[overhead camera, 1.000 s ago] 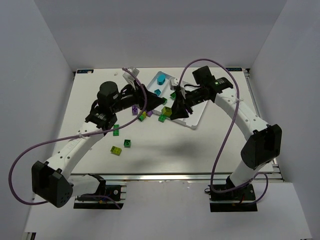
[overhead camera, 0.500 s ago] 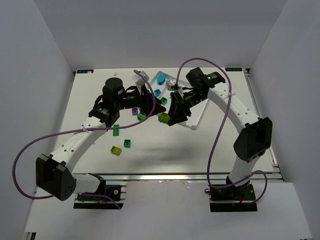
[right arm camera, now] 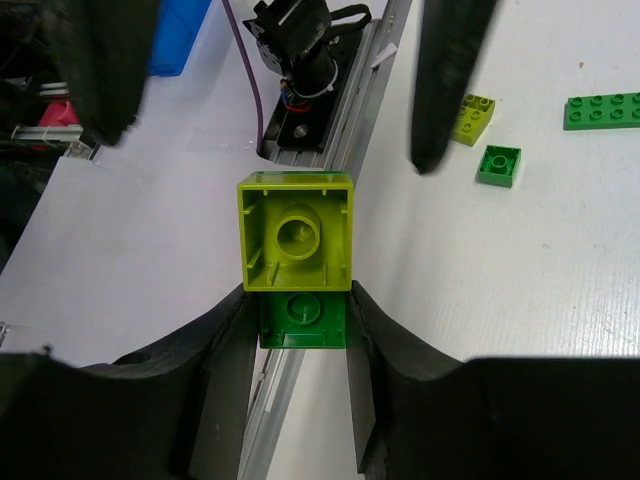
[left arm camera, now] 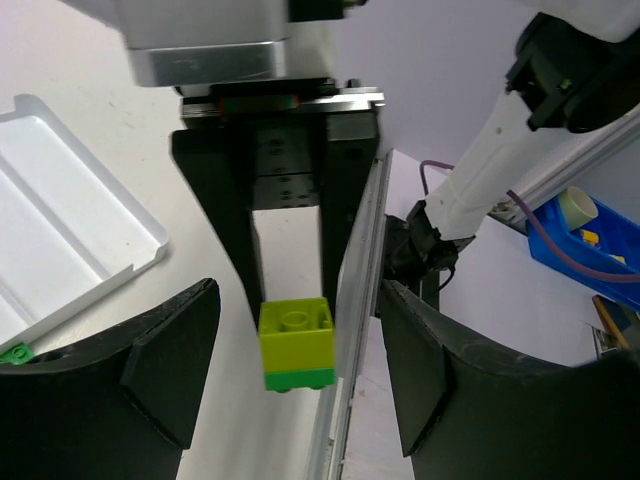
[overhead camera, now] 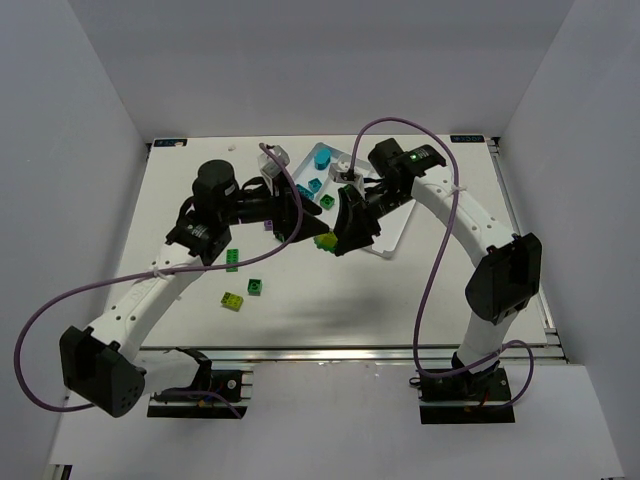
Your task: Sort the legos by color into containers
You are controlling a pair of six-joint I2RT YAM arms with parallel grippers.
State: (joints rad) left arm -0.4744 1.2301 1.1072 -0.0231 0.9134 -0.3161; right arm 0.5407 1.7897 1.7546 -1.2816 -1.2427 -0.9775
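I hold a green brick [right arm camera: 302, 322], with a yellow-green brick [right arm camera: 296, 232] stuck to it, pinched in the right gripper [right arm camera: 300, 303] above the table just near the white tray [left arm camera: 90, 250]. I judge the left gripper [left arm camera: 295, 300], gaping and empty, should next close on the yellow-green one and pull them apart.

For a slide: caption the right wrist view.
Right gripper holds a green brick with a yellow-green brick attached, facing the open left gripper.
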